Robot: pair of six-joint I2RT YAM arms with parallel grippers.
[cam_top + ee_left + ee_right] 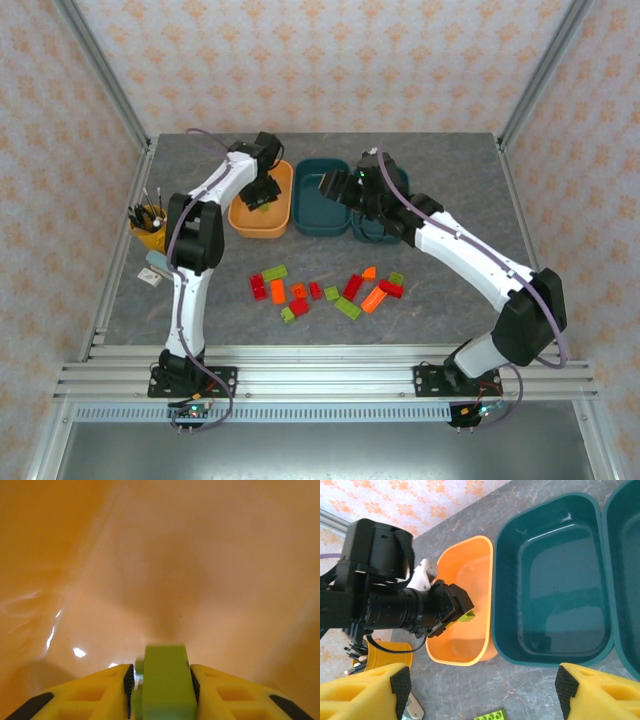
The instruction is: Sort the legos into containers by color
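Left hand: gripped lime green lego inside light orange tray.
Right hand: stood wide apart, empty, above teal tray.

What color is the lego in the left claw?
The lego is lime green; left wrist view shows best.

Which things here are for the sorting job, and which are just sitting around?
For the job:
the loose bricks
the lime brick in the left gripper
the orange tray
the middle teal tray
the right-hand teal tray

Just lying about:
the yellow cup of tools
a small pale thing beside it
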